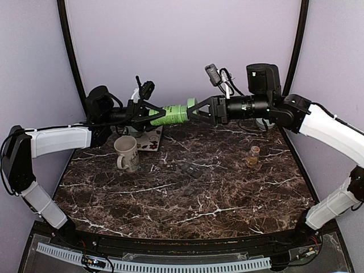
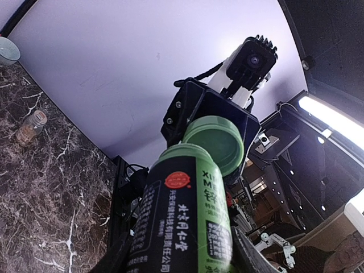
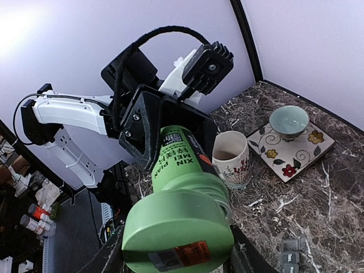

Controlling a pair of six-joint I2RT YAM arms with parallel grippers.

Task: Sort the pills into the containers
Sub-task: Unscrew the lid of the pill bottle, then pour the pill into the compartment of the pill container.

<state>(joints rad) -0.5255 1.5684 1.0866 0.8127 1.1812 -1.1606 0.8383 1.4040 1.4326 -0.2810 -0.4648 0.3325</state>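
Left gripper [image 1: 159, 115]: your jaws are clamped on the body of the green bottle [image 1: 175, 115], which lies sideways in the air above the back of the tabletop [image 1: 187, 210].
Right gripper [image 1: 191, 111]: your jaws are clamped round the bottle's green cap, already off the bottle, head-on to the left gripper. In the right wrist view the fingers [image 3: 111, 259] flank the cap on both sides.
Green bottle: it is open, held by your left jaws only, and touches nothing else.
Containers [image 1: 192, 169]: a dark grey strip, flat on the tabletop near the middle, below both jaws and well apart from them. What sits in the compartments, you cannot tell.
Pills [image 1: 253, 160]: tan-yellow fill in the little jar [image 1: 254, 152] — single pieces too small to make out.
Little jar: upright on the right side of the tabletop, well apart from your jaws and from the containers.
Mug [image 1: 126, 152]: white, upright, left of the containers, just in front of the patterned tile [image 1: 149, 140].
Teal bowl [image 3: 289, 121]: it sits on that tile, at the back left.
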